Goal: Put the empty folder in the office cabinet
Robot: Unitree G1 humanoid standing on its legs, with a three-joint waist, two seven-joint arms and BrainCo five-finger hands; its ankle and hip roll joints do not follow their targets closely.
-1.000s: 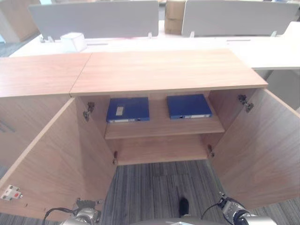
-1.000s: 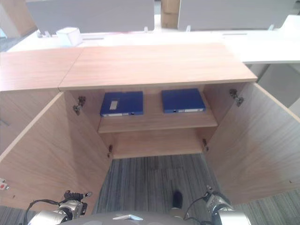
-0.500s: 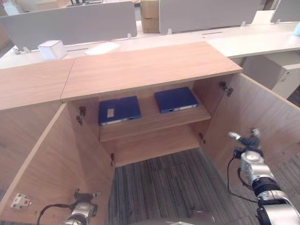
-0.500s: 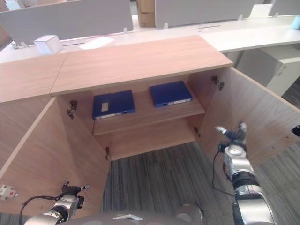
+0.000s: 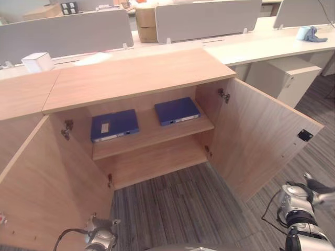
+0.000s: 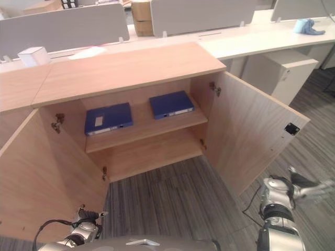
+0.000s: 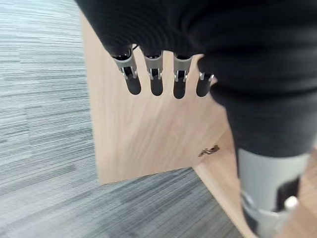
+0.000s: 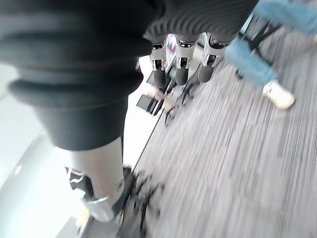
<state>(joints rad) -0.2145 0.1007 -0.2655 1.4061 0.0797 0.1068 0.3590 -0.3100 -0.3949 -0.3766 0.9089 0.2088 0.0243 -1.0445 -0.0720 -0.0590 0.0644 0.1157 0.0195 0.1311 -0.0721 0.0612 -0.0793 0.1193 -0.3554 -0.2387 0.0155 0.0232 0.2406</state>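
Folders (image 5: 114, 125) (image 5: 176, 110), both blue, lay flat on cabinet's upper shelf (image 5: 152, 137), doors open for access. We kept left robot hand (image 7: 158, 74) and right robot hand (image 8: 181, 62) slack-fingered, empty, low over carpet.

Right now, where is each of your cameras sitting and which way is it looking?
Left eye view: on the head, looking down at the open cabinet with two blue folders on its shelf; the right hand is low at the right.
Right eye view: beside it, same scene.
Left wrist view: on the left wrist, facing a wooden door panel past the left hand.
Right wrist view: on the right wrist, facing carpet.
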